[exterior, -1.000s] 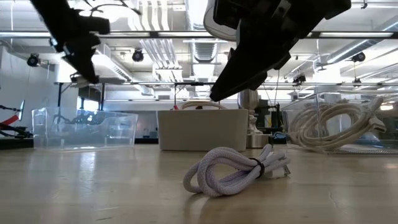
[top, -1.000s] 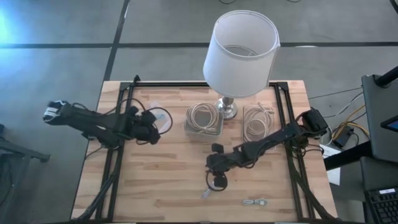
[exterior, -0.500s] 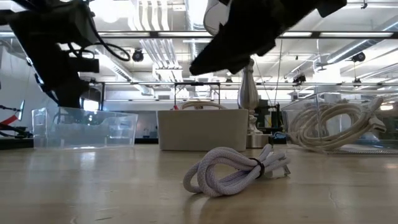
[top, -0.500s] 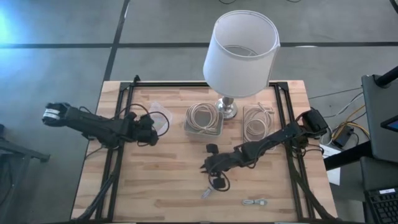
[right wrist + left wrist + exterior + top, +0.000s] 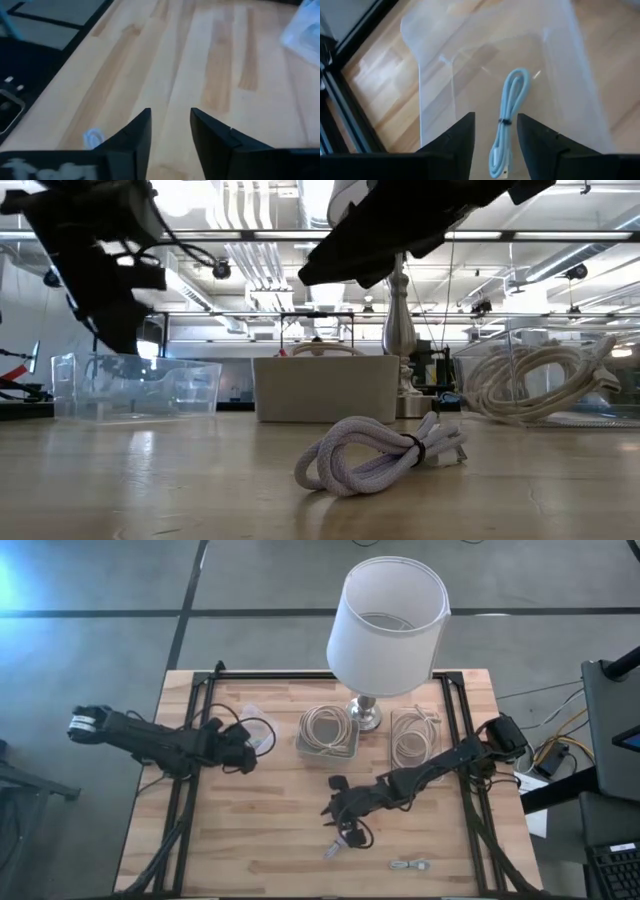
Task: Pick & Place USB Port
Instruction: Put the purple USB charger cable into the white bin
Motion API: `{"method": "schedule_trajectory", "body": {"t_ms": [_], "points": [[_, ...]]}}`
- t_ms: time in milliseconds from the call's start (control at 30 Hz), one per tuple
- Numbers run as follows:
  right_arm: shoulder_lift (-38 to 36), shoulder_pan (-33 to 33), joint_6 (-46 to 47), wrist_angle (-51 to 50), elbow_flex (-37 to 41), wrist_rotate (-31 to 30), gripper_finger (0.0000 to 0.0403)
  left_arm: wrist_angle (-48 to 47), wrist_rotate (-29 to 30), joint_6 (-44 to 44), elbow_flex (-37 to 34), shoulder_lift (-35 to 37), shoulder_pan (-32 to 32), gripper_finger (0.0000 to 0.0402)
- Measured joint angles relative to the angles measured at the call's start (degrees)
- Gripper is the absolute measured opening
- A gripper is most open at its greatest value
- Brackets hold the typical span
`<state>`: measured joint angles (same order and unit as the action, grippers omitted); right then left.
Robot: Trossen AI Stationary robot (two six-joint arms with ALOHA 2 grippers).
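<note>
A pale blue bundled USB cable [image 5: 512, 102] lies on the floor of a clear container [image 5: 258, 730] at the table's left. My left gripper [image 5: 495, 120] stands open just above it, fingers on either side of the cable's view, touching nothing. Another pale bundled cable [image 5: 334, 850] lies on the wood near the front edge, large in the low view [image 5: 380, 455]. My right gripper [image 5: 330, 812] hovers open above the table's middle, a little farther back than that cable, with nothing between its fingers [image 5: 170, 117].
A lamp [image 5: 385, 630] stands at the back centre. A white box [image 5: 328, 730] and a second clear container [image 5: 413, 735] each hold coiled white cable. One more small cable [image 5: 410, 864] lies front right.
My left gripper has come down toward the clear container at the left. My right gripper has risen and gone a little toward the table's left edge. The cables on the table have kept their places.
</note>
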<state>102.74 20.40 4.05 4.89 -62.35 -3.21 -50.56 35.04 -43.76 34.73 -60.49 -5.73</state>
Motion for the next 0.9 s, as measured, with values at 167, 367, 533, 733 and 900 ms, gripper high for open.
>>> {"method": "schedule_trajectory", "body": {"t_ms": [167, 367, 533, 733, 900], "points": [[0.4, 1.0, 0.7, -1.6, 0.2, 7.6, 0.0165, 0.0, 0.0, 0.7, 4.0, 0.0, 0.0, 0.0150], [4.4, 4.7, -4.3, -1.8, 0.5, 9.4, 0.0183, 0.6, -0.1, 1.7, 9.3, 0.1, -0.1, 0.0149], [7.9, 5.5, -4.7, -1.7, 0.6, 8.9, 0.0179, 4.9, -2.0, 3.8, 11.2, 0.1, -0.1, 0.0149], [11.7, 5.5, -4.4, -2.8, 0.5, 7.5, 0.0168, 8.7, -3.4, 6.3, 11.0, 0.1, -0.1, 0.0149], [13.3, 5.5, -4.7, -2.8, 0.3, 6.8, 0.0148, 12.2, -7.2, 4.6, 11.0, 0.0, -0.1, 0.0149]]}}
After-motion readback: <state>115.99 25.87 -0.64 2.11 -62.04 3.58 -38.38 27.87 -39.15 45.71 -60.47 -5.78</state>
